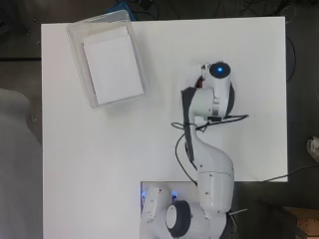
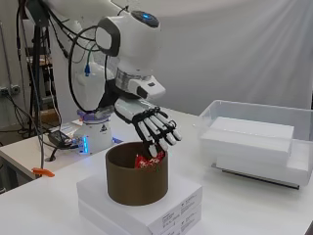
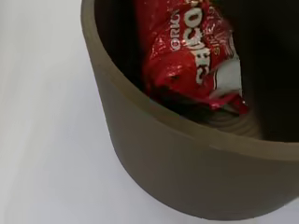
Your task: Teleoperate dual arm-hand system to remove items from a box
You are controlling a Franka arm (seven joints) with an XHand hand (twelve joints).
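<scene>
Hand: the hand [image 2: 154, 128] hangs over the brown tub [image 2: 137, 178], fingers spread and only slightly bent, holding nothing; the fingertips [image 2: 157, 150] dip at the far rim.
Packet: the red packet [image 3: 196, 56] lies crumpled inside the tub, leaning on the inner wall; the side view shows just a red sliver [image 2: 146, 160] above the rim.
Tub: it sits on stacked white boxes [image 2: 146, 208], not straight on the surface [image 1: 99, 164].
Risk one: fingers could catch the rim on the way in, and a nudge there could slide or tip the tub off its stack.
Risk two: the shiny wrapper looks slippery; a pinch on a loose fold may let it drop back.
Risk three: the tub walls leave little room to curl fingers round the packet.
Bin: the clear bin [image 1: 107, 59] stands well apart, so carrying the packet over would be a long trip.
</scene>
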